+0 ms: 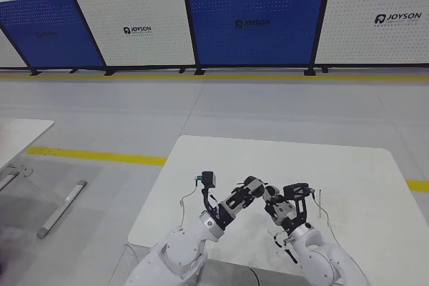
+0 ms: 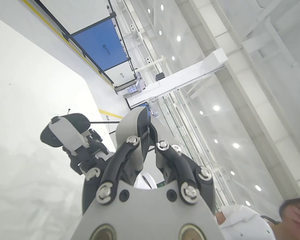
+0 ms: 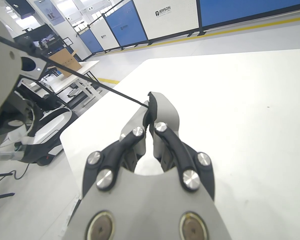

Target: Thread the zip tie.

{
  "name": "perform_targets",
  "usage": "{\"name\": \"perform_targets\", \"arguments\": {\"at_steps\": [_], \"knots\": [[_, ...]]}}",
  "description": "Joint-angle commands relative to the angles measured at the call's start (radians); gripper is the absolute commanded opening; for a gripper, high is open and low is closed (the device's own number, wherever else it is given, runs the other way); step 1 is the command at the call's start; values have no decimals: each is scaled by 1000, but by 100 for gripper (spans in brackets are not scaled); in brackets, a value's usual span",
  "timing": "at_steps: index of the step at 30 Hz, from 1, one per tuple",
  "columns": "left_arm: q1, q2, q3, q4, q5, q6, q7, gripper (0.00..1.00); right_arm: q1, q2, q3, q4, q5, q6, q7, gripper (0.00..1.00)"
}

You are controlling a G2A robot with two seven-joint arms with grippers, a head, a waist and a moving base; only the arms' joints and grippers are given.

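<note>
Slippage risk: thin black plastic zip tie [image 3: 90, 80] is clenched by both right gripper [image 3: 150, 106] and left gripper [image 2: 145, 123]; strap could be yanked free if pulled apart.

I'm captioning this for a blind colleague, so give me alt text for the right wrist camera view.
The right gripper has its jaws shut on the end of a black zip tie, which stretches away to the left gripper. Below lies a white table, with blue and white partition panels behind.
</note>
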Motion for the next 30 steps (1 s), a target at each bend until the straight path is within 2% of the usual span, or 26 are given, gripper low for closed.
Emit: {"name": "perform_targets", "arguments": {"at_steps": [1, 6, 10, 15, 17, 24, 27, 28, 30], "knots": [[-3, -1, 0, 5, 26, 11, 29, 0, -3, 0, 3, -4, 11, 0, -9, 100], [-7, -7, 8, 26, 65, 20, 109, 0, -39, 4, 40, -44, 75, -23, -64, 100], [-21, -10, -1, 54, 64, 21, 144, 0, -79, 9, 109, -70, 168, -44, -127, 100], [-24, -12, -13, 76, 84, 19, 182, 0, -155, 19, 212, -122, 306, -105, -198, 100], [-25, -14, -17, 84, 96, 34, 206, 0, -186, 21, 261, -135, 405, -132, -230, 100], [-23, -19, -25, 95, 89, 48, 248, 0, -270, 30, 425, -135, 625, -211, -286, 100], [-13, -19, -40, 101, 80, 52, 261, 0, -293, 32, 469, -133, 693, -222, -294, 100], [-10, -18, -48, 104, 89, 65, 270, 0, -301, 33, 481, -134, 711, -222, -285, 100], [-10, -18, -49, 103, 93, 68, 271, 0, -304, 34, 484, -137, 715, -222, -275, 100]]}}
